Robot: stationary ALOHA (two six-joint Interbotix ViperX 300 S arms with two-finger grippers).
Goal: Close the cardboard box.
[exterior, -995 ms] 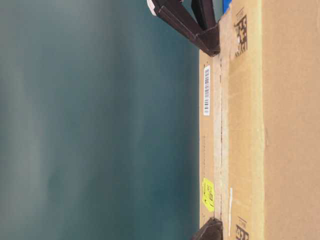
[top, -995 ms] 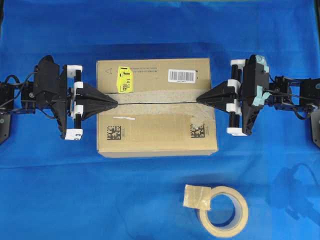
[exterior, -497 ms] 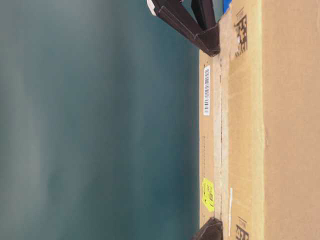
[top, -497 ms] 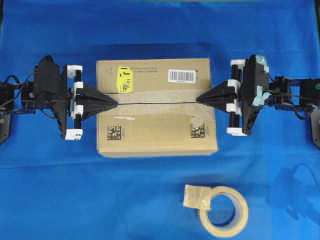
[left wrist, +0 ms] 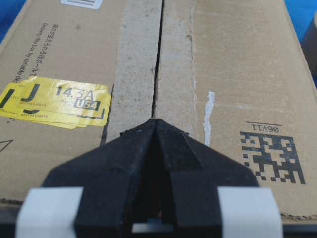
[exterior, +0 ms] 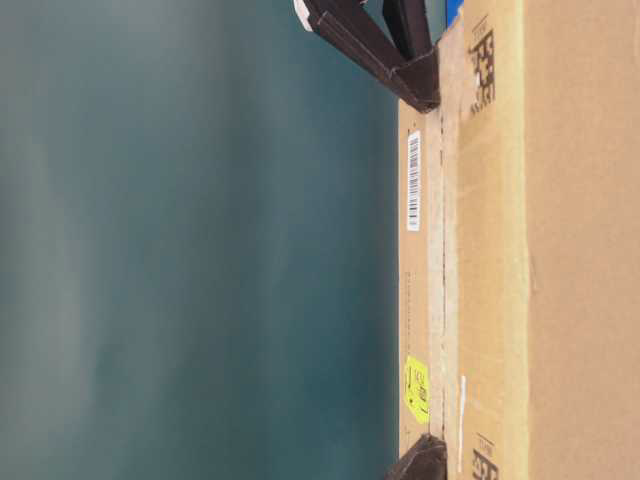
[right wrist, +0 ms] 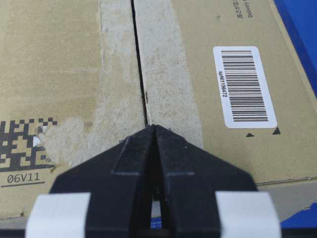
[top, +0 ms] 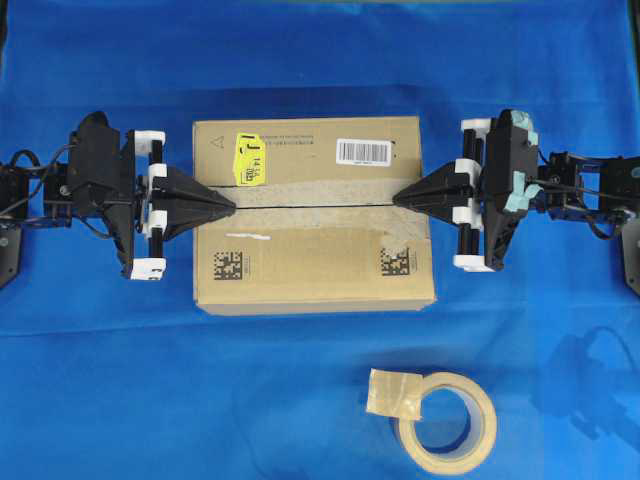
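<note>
Blue cloth covers the worktop [top: 320, 40], and the cardboard box [top: 312, 262] is seen at its middle from overhead, both top flaps folded down and meeting along a narrow seam. Only this view takes in both arms at once: the left hand [top: 231, 203] is laid at the seam's left end, the right hand [top: 397, 198] at its right end, each pressed together to a point. A tape roll [top: 447, 422] lies near the front edge, well apart from the box.

Finer detail is given by the wrist views. From the left wrist, a yellow sticker [left wrist: 54, 101] is shown beside worn tape residue (the printing partly legible), with the shut fingertips resting on the seam. From the right wrist, a barcode label [right wrist: 245, 85] is shown.

From table level, the scene is turned sideways; little beyond the box top and two dark fingertips is made out against a blurred teal background.
</note>
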